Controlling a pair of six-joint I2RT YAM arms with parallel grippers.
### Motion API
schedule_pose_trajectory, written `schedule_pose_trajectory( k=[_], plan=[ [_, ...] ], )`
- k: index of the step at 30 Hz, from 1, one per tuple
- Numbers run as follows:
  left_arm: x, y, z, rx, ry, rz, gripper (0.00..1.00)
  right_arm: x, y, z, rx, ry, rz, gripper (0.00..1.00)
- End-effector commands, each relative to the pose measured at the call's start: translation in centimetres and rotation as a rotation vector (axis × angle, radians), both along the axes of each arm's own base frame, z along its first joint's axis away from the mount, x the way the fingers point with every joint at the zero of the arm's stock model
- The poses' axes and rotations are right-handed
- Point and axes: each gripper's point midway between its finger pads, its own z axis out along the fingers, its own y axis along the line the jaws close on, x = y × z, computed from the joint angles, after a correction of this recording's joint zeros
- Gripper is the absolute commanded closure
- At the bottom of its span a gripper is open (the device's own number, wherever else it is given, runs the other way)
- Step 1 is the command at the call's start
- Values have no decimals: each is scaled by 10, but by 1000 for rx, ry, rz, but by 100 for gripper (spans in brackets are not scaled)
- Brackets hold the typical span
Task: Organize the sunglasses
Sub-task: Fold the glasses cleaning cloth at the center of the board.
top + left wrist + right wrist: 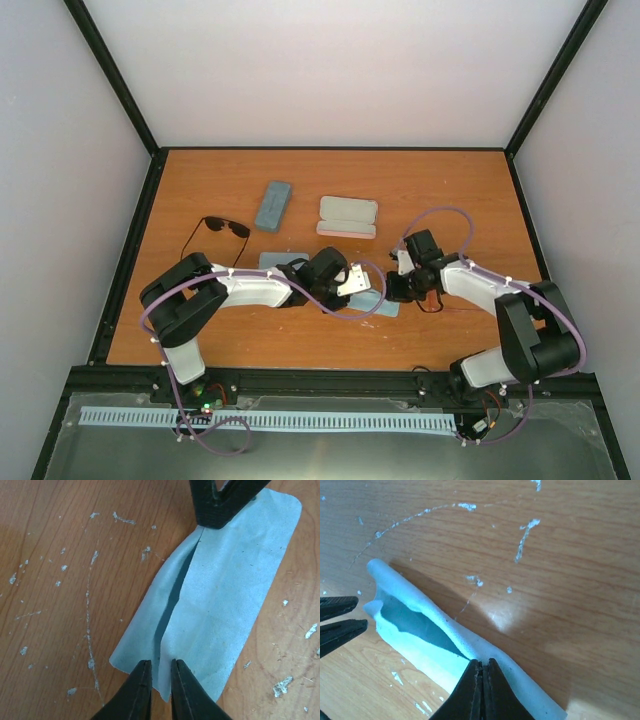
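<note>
- Sunglasses, black pair (pixel 226 227): lying with arms unfolded on the worktop (pixel 330 170), left of centre, well apart from both grippers. The pink-red pair cannot be made out.
- Blue-grey case (pixel 272 205): closed, just right of the black pair, toward the far edge.
- Left gripper (pixel 160 663): fingers almost together, with the cloth's raised fold between them. Whether they pinch it cannot be told.
- Pink case (pixel 347 216): open, near the middle, beyond both grippers.
- Cloth (pixel 230 590): half folded, stretched between the two grippers toward the near edge.
- Right gripper (pixel 481 665): fingers together, clamped on the fold's other end.
- Risk: a loose left hold would let the fold spring flat, and a pull from the right would drag the cloth.
- Obstruction: none seen between cloth, cases and black pair.
</note>
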Motion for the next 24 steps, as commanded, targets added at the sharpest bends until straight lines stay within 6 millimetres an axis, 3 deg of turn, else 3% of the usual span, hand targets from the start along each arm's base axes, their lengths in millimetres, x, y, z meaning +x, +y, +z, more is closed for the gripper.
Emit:
schedule_pose_trajectory(
  k=[1, 10, 13, 17, 20, 24],
  plan=[
    [-1, -6, 9, -25, -26, -10, 86, -10, -1, 6, 7, -16, 34, 97],
    [3, -1, 7, -6, -47, 8, 86, -17, 6, 11, 57, 10, 54, 96],
    [4, 0, 5, -1, -51, 12, 86, -21, 10, 13, 71, 24, 56, 91],
    [4, -1, 5, -2, -50, 14, 86, -28, 10, 9, 56, 63, 51, 69],
    [4, 0, 6, -2, -52, 16, 86, -28, 5, 8, 18, 61, 29, 66],
    [7, 0, 7, -2, -64, 25, 86, -12, -14, 20, -86, -26, -59, 63]
  ],
)
